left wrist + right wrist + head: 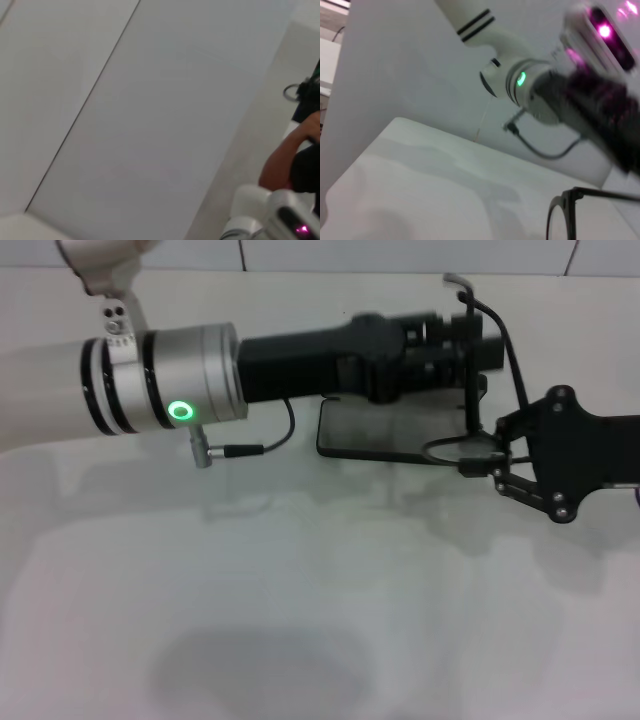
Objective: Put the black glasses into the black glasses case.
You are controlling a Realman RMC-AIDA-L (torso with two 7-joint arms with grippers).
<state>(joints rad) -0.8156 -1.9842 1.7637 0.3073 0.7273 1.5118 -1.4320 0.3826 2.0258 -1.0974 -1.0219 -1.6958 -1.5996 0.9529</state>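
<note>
While the white tabletop (300, 620) is mostly bare, everything that matters is crowded around the case (370, 432), and that crowding is where I'd expect trouble. The left arm (190, 380) reaches right across, and the left gripper (455, 335) hangs high above the far edge of the case. Whether it grips anything I cannot tell. The case lies open and flat, with its pale lining up.

The right gripper (485, 458) sits at the case's right end, and its fingers look clamped on the front of the glasses (450, 450). One lens is low over the right end of the case. The temple arms stand unfolded and climb away from the case, past the left gripper.

The long arms are the main risk, I'd say. Lowered like this, the glasses would not lie inside the case. An arm could also catch on the left gripper, which is touching or nearly touching them from where I stand. A snag could twist the thin frame out of the fingers or bend it. The case looks light, so a push on its rim might slide it or tip the lid. The hold on the wire frame is narrow, so the glasses could swing if jolted.
</note>
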